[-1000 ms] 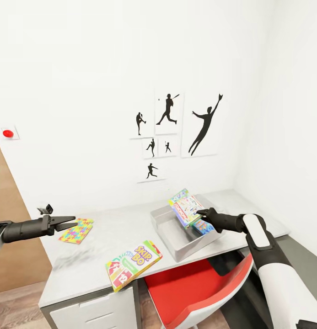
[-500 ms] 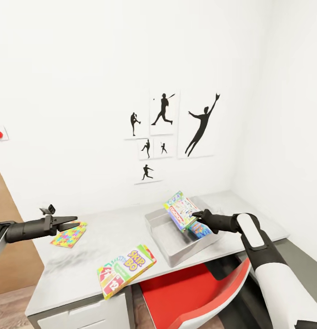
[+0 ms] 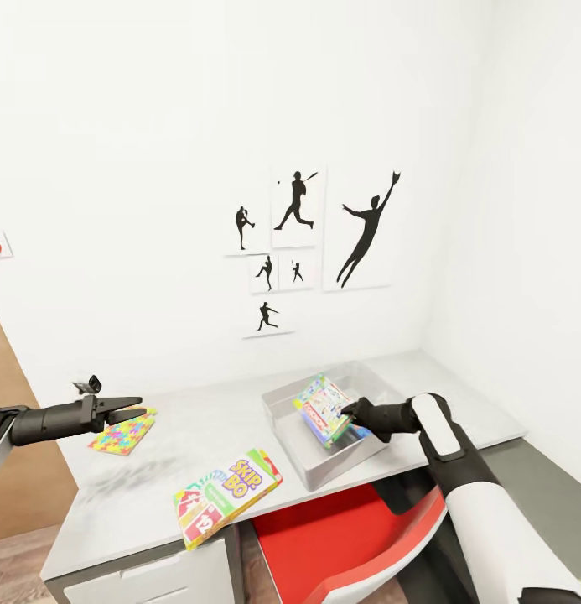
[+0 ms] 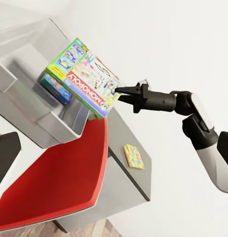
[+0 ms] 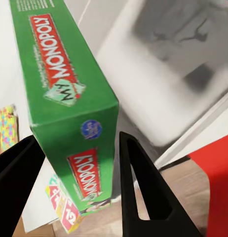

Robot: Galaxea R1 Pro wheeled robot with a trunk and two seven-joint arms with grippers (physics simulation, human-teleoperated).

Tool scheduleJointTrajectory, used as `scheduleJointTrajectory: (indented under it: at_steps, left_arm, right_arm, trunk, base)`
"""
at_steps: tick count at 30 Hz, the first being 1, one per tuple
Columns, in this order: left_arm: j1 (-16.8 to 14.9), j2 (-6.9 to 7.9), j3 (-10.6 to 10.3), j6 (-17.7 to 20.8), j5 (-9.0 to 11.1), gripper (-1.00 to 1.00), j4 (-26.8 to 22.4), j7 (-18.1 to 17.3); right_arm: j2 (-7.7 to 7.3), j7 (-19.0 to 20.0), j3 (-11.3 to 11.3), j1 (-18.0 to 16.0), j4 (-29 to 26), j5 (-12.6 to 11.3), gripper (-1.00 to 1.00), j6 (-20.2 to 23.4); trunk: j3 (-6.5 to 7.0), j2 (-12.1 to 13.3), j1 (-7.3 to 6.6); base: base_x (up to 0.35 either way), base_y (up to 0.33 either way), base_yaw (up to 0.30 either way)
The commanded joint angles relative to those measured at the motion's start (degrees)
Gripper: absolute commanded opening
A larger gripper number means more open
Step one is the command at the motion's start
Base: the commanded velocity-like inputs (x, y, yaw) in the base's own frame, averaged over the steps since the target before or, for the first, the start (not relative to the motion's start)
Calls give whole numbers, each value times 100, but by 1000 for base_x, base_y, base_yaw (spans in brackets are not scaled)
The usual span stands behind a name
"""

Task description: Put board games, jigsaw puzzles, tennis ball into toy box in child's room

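My right gripper (image 3: 350, 413) is shut on a green-edged Monopoly board game (image 3: 322, 408), holding it tilted low over the light grey toy box (image 3: 288, 438) on the table (image 3: 198, 424). In the right wrist view the game (image 5: 69, 98) sits between both fingers of that gripper (image 5: 79, 139). The left wrist view shows another colourful box (image 4: 56, 87) inside the toy box (image 4: 25, 106), under the Monopoly (image 4: 87, 79). A Skip-Bo game (image 3: 227, 495) lies at the table's front edge. My left gripper (image 3: 132, 408) hovers open just over a jigsaw puzzle (image 3: 122, 434).
A red chair (image 3: 357, 537) is tucked under the table below the toy box. White drawers (image 3: 147, 579) sit under the table's left part. A second puzzle-patterned square (image 4: 133, 156) lies on a grey surface beyond the chair. Silhouette pictures (image 3: 307, 235) hang on the wall.
My right gripper has carried the Monopoly game down and inward, lower into the toy box. The head view has shifted a little. My left arm has held still.
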Motion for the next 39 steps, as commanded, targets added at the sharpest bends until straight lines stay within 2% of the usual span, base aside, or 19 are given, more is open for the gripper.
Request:
scheduleJointTrajectory:
  at_steps: [1, 7, 12, 16, 39]
  left_arm:
    - [-1, 1, -2, 60, 0, 100, 0, -21]
    - [-1, 1, 0, 55, 0, 100, 0, -21]
    - [-1, 1, 1, 60, -7, 100, 0, -21]
    - [-1, 5, 1, 60, -8, 100, 0, -21]
    - [-1, 1, 1, 51, -8, 100, 0, -21]
  right_arm:
    - [13, -74, -4, -3, -3, -61, -100, 12]
    - [145, -131, 16, 3, 7, -70, -100, 19]
    - [402, -146, 30, -14, 155, -33, -100, 14]
    - [489, -148, 32, -27, 351, -17, -100, -7]
    - [495, -151, 32, -57, 435, -3, -100, -36]
  trunk:
    - [-3, -5, 2]
    - [-3, -5, 2]
    - [-3, -5, 2]
    - [-3, -5, 2]
    - [-3, -5, 2]
  base:
    - [0, 0, 0]
    - [0, 0, 0]
    - [0, 11, 0]
    - [0, 84, 0]
    - [17, -28, 0]
